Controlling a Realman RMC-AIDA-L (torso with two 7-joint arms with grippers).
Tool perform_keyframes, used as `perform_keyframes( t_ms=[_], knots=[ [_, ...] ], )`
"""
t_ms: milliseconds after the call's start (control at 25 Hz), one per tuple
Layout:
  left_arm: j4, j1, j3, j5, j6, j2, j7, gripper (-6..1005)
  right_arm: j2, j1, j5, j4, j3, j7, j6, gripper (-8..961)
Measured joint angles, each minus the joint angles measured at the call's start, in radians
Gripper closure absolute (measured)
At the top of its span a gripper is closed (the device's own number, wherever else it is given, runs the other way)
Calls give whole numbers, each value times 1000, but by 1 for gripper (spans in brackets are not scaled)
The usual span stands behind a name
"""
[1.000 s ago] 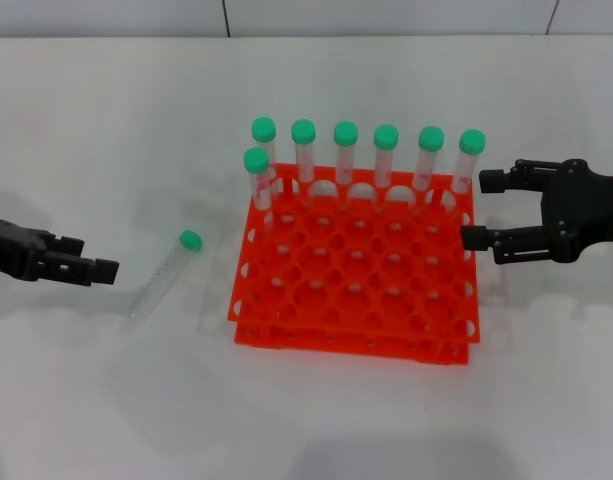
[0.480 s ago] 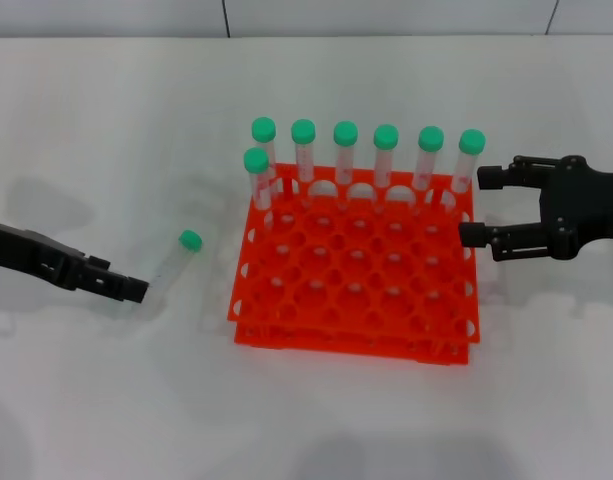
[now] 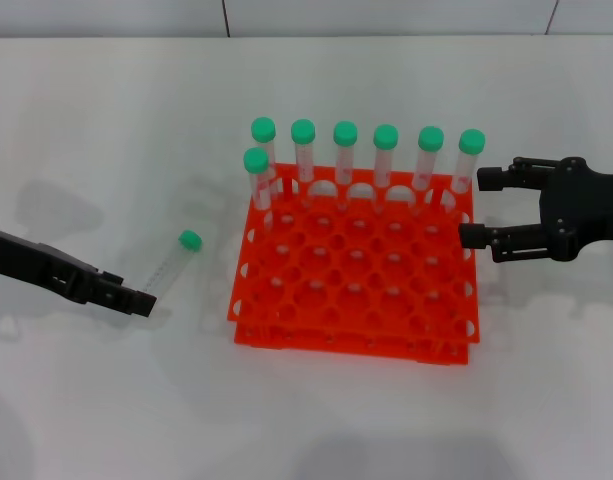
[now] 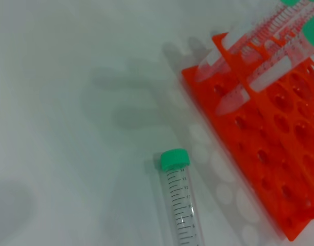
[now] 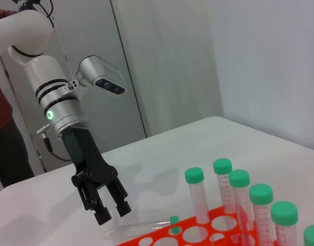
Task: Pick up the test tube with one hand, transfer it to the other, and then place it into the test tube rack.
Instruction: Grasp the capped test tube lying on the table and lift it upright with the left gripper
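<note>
Looking down from the head view, we see the tube (image 3: pixel 169 266) lying on its side on the white table (image 3: pixel 106 120), left of the rack (image 3: pixel 356 275) and apart from it, its green cap pointing away from us and toward the rack's far corner. Our left gripper (image 3: pixel 138 300) reaches in low from the left, its tips at the tube's clear lower end; from the right wrist view its two fingers (image 5: pixel 121 207) stand apart, both above that end, and we cannot tell whether they touch it. The left wrist view shows the tube's cap and graduated barrel flat on the table beside the rack's edge.

Our right gripper (image 3: pixel 470 208) hangs at the rack's right side, near the far right corner, with its fingers spread wide and nothing between them.

Seven other green-capped tubes (image 3: pixel 346 152) stand upright in the rack: six in a line along the far row and one in the next row at the left end. The remaining holes hold nothing.
</note>
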Motion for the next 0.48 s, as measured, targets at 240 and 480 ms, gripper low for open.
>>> perform_keyframes(
  t_ms=[240,480],
  knots=[
    [-26,-1,36,4,-30,-1,-2,277,0,1,0,0,0,-1,3,95],
    [-30,-2,52,7,-46,-4,-4,345,0,2,0,0,0,0,5,96]
  ],
)
